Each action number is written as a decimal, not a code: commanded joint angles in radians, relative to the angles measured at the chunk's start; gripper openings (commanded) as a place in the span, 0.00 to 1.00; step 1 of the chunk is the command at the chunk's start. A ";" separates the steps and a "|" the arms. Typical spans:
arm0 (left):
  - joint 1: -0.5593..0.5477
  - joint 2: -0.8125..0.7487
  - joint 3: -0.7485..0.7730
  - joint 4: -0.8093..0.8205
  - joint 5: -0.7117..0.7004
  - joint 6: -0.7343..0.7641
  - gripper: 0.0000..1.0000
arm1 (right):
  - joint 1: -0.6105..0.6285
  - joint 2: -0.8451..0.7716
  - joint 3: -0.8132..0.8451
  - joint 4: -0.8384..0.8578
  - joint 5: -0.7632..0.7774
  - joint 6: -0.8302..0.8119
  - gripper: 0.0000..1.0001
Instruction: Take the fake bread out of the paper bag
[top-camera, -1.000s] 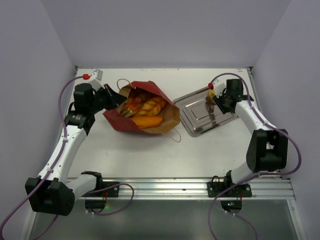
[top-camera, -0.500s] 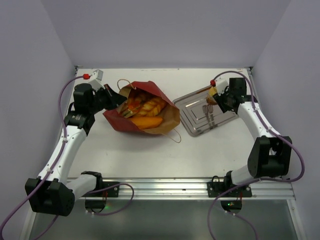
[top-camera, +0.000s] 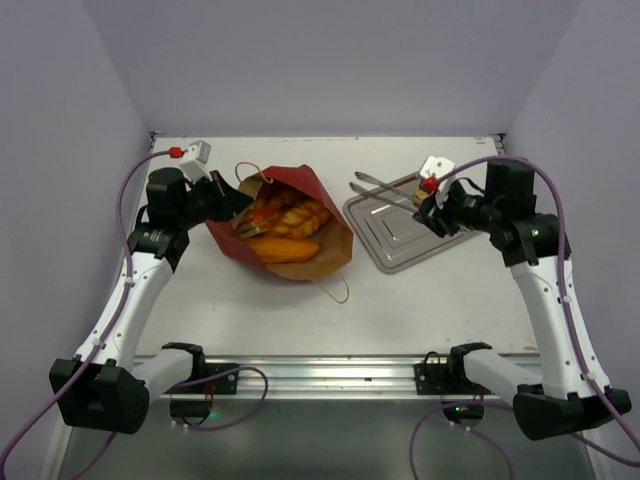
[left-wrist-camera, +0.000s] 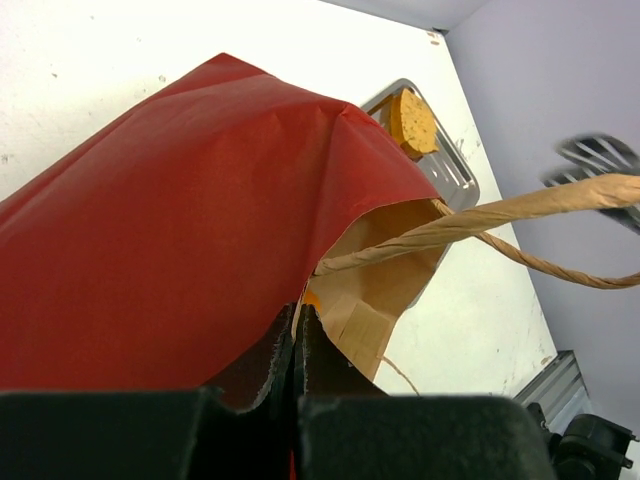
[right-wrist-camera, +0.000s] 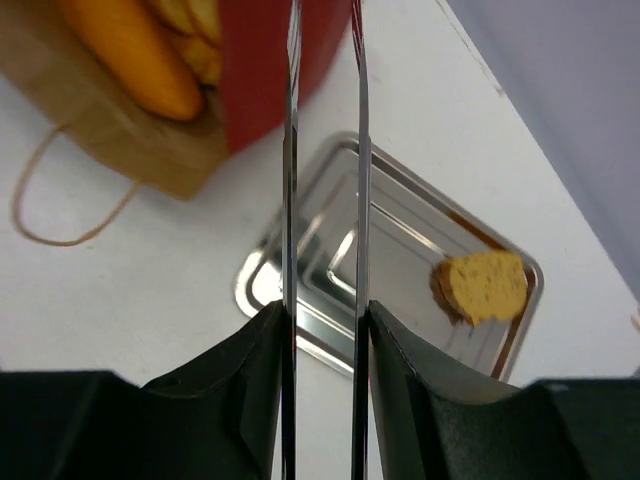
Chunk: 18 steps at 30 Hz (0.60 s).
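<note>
The paper bag (top-camera: 303, 180), red outside and brown inside, lies on its side with its mouth facing front right. Fake bread (top-camera: 285, 224) shows in the mouth: a braided loaf and an orange roll (right-wrist-camera: 140, 55). My left gripper (top-camera: 226, 200) is shut on the bag's rim (left-wrist-camera: 180, 230), its fingertips (left-wrist-camera: 297, 312) pinched on the paper. My right gripper (top-camera: 432, 205) is shut on the metal tongs (top-camera: 375, 185), both tong arms (right-wrist-camera: 292, 150) squeezed between its fingers and pointing toward the bag (right-wrist-camera: 270, 70). One brown-crusted round slice (right-wrist-camera: 485, 285) lies on the tray.
The steel tray (top-camera: 400, 248) sits right of the bag, under the tongs; the left wrist view shows its far corner (left-wrist-camera: 455, 175) with the slice (left-wrist-camera: 412, 120) on it. A looped string handle (top-camera: 335, 290) trails onto the table in front of the bag. Walls close in the back and sides.
The right arm has lifted the tongs off the tray and swung them left, their tips now toward the bag. The bag has shifted slightly. The left gripper keeps its hold.
</note>
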 joint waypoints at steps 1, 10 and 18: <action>0.010 -0.014 0.009 -0.012 0.012 0.049 0.00 | 0.137 -0.057 0.054 -0.145 -0.187 -0.092 0.40; 0.009 -0.014 0.016 -0.014 0.043 0.023 0.00 | 0.566 0.023 0.096 -0.129 -0.027 -0.101 0.39; 0.009 -0.024 0.015 -0.017 0.069 -0.006 0.00 | 0.804 0.199 0.067 0.159 0.469 -0.009 0.39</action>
